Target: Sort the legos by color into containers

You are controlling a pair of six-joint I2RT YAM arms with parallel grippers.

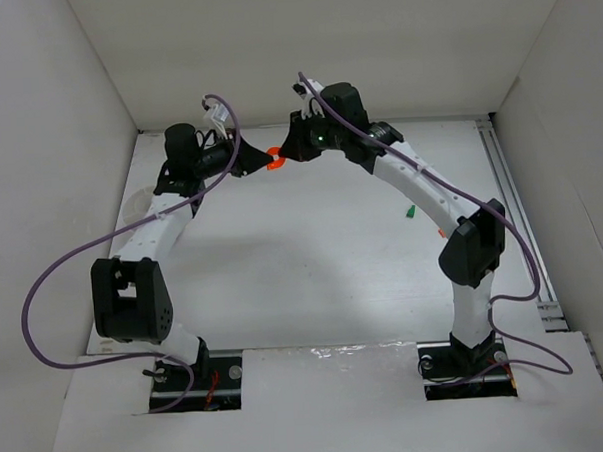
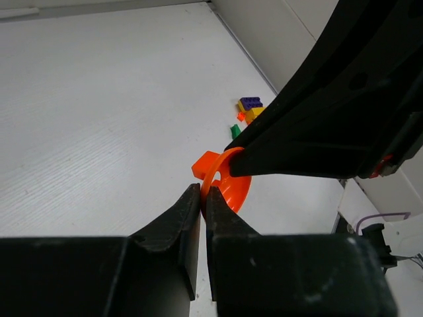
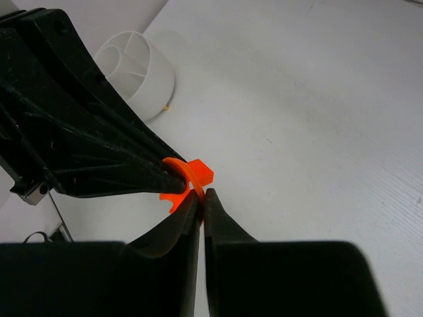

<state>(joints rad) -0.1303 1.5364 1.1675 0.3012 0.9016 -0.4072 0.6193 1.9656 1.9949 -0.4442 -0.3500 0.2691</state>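
Both jaws pinch orange piece; bowl, bricks beyond.

We see a white table boxed in by plain white walls on the left, far and right sides. A metal rail runs along its right edge, and a white board spans the near side.

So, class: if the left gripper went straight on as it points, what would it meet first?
Probably the right gripper, nipping the far side of the same orange piece the left gripper holds.
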